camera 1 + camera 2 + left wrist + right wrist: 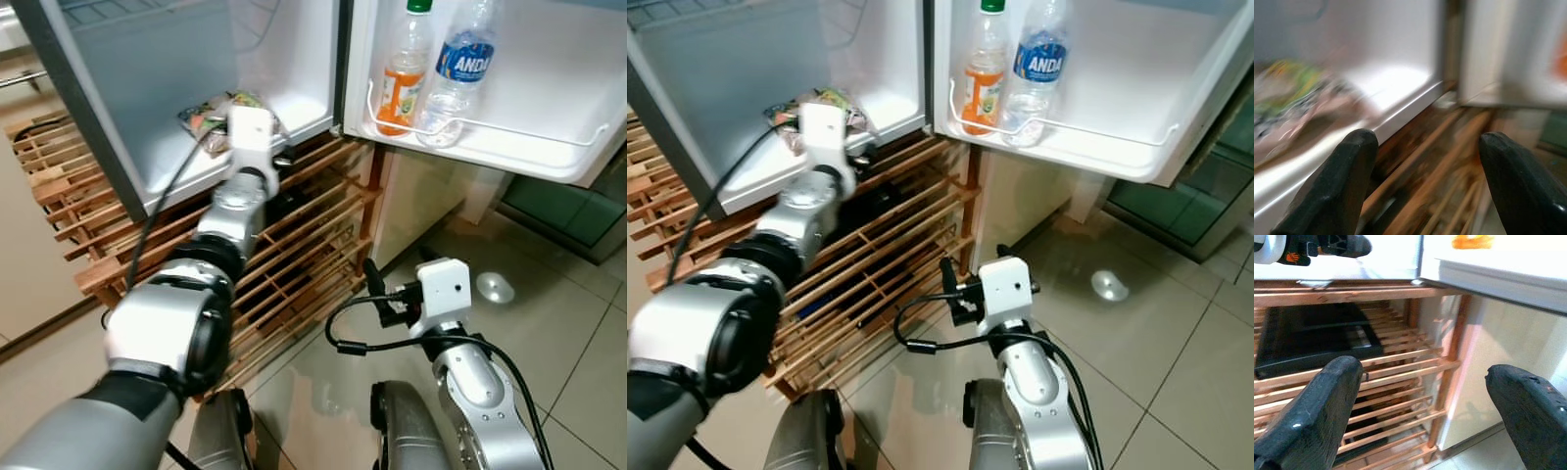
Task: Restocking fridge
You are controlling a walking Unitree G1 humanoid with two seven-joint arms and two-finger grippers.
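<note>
Fridge floor (294, 108): snack packet (208, 113), left pincer (1425, 161) apart.

The two head cameras look down from above at the open white fridge (294, 59) and the brown wooden slat rack (294, 245), while each wrist camera looks close along its own black fingers at that same rack.

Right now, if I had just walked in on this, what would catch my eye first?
Probably the open fridge door, its shelf holding an orange drink bottle beside a clear water bottle. Next, the left end effector just in front of the fridge floor, where a colourful food packet lies, its fingers apart. Below stands a slatted wooden rack; the right end effector hangs open above the tiled floor.
</note>
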